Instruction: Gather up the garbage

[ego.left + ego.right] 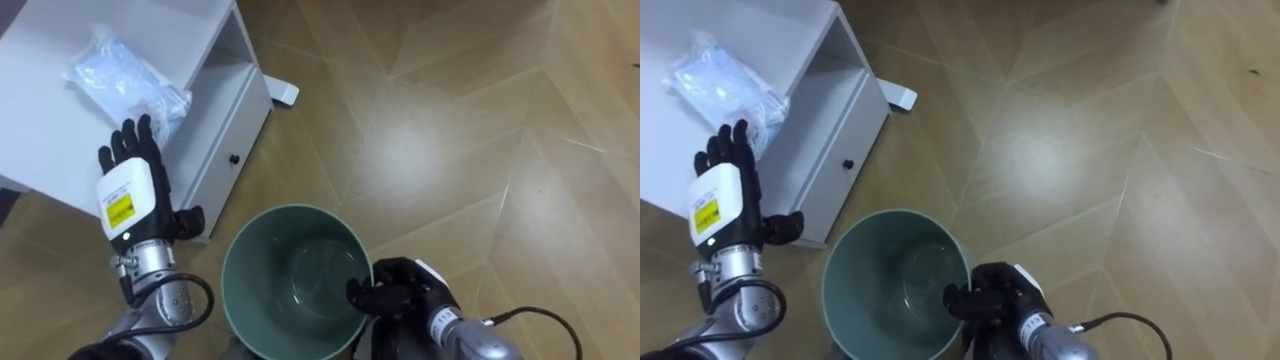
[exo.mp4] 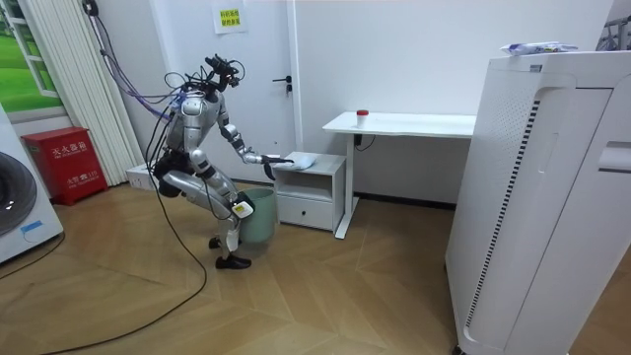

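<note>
Wood flooring (image 1: 450,130) in a herringbone lay spreads below you; you stand bent forward at a low white counter (image 1: 50,120) with a drawer in its front; the garbage, a crumpled clear plastic bag (image 1: 125,75), lies on the counter's top. Your left hand (image 1: 130,195) reaches toward the bag, fingers straight and spread, tips at its near edge; whether they touch it you cannot tell. Your right hand (image 1: 400,292) has its fingers curled over the rim of a green bin (image 1: 260,250), just beside the counter.
</note>
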{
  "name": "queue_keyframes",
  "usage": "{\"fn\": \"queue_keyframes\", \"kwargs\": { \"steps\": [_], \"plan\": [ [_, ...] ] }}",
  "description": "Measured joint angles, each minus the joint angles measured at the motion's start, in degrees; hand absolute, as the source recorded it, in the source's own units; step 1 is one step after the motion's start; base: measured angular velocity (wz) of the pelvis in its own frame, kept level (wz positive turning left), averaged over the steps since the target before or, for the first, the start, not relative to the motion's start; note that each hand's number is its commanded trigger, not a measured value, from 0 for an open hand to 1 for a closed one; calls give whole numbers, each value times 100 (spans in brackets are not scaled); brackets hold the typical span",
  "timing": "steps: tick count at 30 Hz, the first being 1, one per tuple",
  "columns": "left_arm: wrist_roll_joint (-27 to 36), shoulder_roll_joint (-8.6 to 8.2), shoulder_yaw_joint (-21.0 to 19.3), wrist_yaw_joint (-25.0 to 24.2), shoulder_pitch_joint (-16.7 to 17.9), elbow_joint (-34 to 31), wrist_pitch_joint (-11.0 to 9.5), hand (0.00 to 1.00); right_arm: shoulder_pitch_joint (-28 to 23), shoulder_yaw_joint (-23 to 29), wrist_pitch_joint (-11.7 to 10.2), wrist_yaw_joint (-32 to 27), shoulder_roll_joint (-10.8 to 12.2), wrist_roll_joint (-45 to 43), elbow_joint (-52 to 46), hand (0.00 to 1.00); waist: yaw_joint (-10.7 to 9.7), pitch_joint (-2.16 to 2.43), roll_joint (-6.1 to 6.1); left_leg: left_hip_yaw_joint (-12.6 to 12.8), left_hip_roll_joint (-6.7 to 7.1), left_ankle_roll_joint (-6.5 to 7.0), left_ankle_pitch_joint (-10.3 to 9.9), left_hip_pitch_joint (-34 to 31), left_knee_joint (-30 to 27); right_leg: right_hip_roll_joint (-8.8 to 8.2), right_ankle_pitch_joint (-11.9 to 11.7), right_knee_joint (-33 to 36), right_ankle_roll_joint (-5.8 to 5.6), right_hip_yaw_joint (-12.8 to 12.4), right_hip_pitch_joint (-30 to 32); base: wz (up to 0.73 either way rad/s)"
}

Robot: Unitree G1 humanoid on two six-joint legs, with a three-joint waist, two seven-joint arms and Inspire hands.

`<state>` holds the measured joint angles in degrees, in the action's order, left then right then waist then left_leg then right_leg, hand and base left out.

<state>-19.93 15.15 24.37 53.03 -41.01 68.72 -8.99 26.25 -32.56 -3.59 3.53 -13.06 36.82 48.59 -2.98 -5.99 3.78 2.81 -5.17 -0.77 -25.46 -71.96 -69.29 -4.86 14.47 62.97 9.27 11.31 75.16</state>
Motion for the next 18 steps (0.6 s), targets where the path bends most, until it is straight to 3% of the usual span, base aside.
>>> {"fn": "queue_keyframes", "kwargs": {
  "steps": [3,4,6,7,8,12,14,18],
  "plan": [
    [7,2,71,-114,-10,1,27,0,5,0,0,27,-57,98,0,100,18,-11,19,-38,4,-3,2,-41,-3,-5,4,-14,1,36,8,2],
    [10,1,80,-191,-10,10,34,5,7,-1,0,29,-63,117,0,100,15,-11,19,-45,3,-3,1,-54,-3,-4,4,-22,1,43,13,0],
    [3,1,118,-284,-19,11,37,26,7,-1,0,29,-61,168,0,100,14,-11,20,-46,3,0,-3,-57,-3,-3,8,-26,-7,43,14,0],
    [0,1,123,-355,-46,22,38,78,7,-1,0,29,-62,168,0,100,14,-12,19,-46,3,3,-7,-59,-3,-3,11,-28,-12,43,14,0],
    [-1,1,123,-393,-81,42,41,100,7,-1,0,32,-60,168,0,100,16,-12,20,-46,3,7,-12,-60,-2,-2,13,-34,-15,43,15,0],
    [-1,13,111,-248,-174,53,75,100,4,0,0,40,-76,169,1,100,24,-12,19,-46,3,13,-27,-60,1,0,21,-39,-26,42,15,0],
    [2,168,132,-145,-293,48,91,100,7,-2,0,40,-82,169,1,100,28,-12,20,-46,3,46,-44,-60,2,0,22,-38,-27,41,15,0],
    [9,317,139,-140,-474,51,159,100,7,-3,3,40,-84,169,1,100,18,-12,20,-43,5,46,-47,-58,2,-1,25,-39,-31,37,15,0]
  ]
}}
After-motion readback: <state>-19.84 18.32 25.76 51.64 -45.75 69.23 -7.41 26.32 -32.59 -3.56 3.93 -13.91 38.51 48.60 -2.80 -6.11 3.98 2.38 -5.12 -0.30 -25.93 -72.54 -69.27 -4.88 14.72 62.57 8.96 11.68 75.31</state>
